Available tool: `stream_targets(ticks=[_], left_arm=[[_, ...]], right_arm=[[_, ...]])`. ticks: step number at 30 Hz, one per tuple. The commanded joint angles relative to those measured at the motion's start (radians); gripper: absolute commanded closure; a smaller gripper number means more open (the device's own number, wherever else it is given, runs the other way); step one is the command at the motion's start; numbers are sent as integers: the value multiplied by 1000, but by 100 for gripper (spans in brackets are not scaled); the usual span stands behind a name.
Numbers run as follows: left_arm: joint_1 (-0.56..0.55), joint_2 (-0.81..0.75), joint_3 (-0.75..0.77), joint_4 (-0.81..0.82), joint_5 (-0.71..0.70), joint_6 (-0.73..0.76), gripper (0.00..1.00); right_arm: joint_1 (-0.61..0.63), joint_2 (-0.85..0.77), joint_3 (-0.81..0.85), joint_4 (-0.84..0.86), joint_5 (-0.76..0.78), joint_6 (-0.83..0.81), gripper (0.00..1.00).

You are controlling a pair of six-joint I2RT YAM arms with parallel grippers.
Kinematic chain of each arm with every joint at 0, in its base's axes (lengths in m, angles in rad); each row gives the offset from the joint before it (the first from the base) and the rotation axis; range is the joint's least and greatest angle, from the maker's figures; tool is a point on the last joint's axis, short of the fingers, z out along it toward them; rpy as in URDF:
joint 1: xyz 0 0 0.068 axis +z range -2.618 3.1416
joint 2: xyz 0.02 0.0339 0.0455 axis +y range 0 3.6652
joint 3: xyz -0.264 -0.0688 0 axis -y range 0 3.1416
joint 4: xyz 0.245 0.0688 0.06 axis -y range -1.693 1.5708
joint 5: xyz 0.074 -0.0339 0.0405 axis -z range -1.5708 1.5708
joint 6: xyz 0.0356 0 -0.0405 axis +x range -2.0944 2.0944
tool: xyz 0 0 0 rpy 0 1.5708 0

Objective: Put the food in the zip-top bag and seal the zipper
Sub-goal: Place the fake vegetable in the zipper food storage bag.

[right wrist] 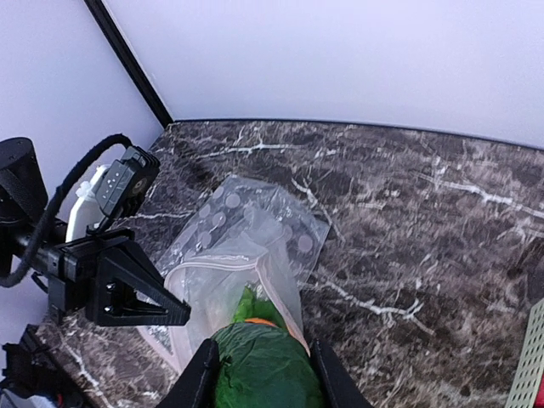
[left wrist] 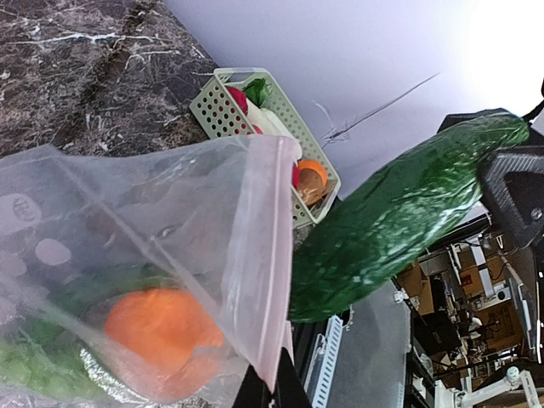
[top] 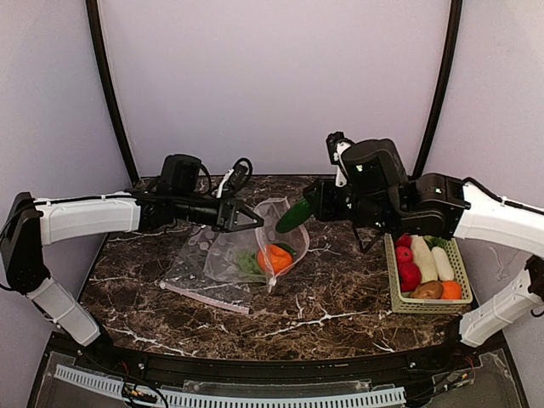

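Right gripper (top: 313, 206) is clamped on the dark green cucumber (top: 294, 216). The cucumber's long axis aims down-left at the mouth of the zip-top bag (top: 255, 246), with its tip just right of it. Left gripper (top: 248, 218) looks pinched shut on the bag's lip, propping it open.

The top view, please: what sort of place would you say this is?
Probably a robotics lab booth: plain walls enclose a marble-pattern table, toy food fills a basket, and the left wrist view shows workshop clutter beyond.

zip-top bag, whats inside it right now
Inside the zip-top bag, an orange fruit and green food show through the plastic. Anything under them is covered. The dark green vegetable in the right gripper is outside.
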Motion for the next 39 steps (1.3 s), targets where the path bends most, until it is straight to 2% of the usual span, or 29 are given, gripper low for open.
stream_targets(ticks=[1, 11, 16, 20, 22, 28, 31, 33, 39], left_arm=[[5, -10, 73, 23, 45, -92, 99], [5, -31, 80, 23, 66, -159, 99], [5, -45, 75, 74, 64, -214, 99], [5, -42, 76, 90, 63, -233, 99], [6, -38, 74, 99, 66, -247, 99], [5, -47, 66, 118, 53, -268, 99], [5, -53, 66, 106, 44, -259, 99], [6, -52, 68, 95, 41, -252, 99], [8, -56, 66, 58, 23, -223, 99]], right_arm=[[47, 50, 24, 158, 233, -124, 89], [77, 210, -1, 372, 254, -236, 89], [77, 274, -34, 420, 300, -173, 88], [77, 309, -66, 486, 258, -159, 85], [75, 337, -61, 487, 236, -159, 79], [74, 327, -62, 398, 203, -106, 38], [74, 263, -96, 372, 197, -87, 23], [71, 201, -132, 371, 189, -78, 17], [67, 42, -186, 308, 59, -64, 14]])
